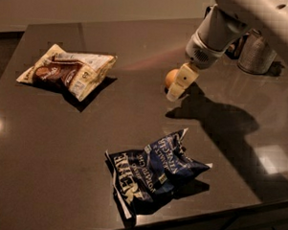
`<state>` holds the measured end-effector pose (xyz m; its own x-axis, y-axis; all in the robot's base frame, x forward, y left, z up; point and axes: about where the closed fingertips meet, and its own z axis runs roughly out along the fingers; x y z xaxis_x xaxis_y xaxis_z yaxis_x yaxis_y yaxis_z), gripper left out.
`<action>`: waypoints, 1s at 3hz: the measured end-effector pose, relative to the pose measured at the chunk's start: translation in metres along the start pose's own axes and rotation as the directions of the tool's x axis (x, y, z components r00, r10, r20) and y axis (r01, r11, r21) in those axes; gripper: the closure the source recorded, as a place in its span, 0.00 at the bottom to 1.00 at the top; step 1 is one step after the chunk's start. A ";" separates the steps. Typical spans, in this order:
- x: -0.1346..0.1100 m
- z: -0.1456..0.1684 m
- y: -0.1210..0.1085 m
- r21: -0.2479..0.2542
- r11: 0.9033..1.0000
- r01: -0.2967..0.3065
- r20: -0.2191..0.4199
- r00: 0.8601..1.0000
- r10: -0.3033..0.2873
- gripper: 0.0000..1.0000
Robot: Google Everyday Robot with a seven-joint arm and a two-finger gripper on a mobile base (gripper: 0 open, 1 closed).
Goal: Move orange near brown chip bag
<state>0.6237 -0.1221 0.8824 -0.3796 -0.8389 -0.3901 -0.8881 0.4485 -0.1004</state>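
Observation:
The orange [170,78] sits on the dark table, right of the middle, and only its left part shows. My gripper [176,92] hangs from the white arm [212,36] directly in front of the orange and covers its right side. The brown chip bag [67,73], cream-tan with a dark brown panel, lies flat at the far left, well apart from the orange.
A crumpled dark blue chip bag [153,170] with white lettering lies near the front edge. A metal can [254,54] stands at the back right behind the arm. The dark table [47,146] drops off at the front and left edges.

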 end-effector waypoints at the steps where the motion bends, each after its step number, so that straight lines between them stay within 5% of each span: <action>1: -0.003 0.012 -0.004 -0.012 1.000 0.002 -0.021 1.000 -0.003 0.17; 3: -0.015 0.016 0.000 -0.041 0.999 0.017 -0.024 1.000 -0.018 0.65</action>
<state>0.6332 -0.1047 0.8734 -0.3700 -0.8537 -0.3665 -0.9041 0.4216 -0.0695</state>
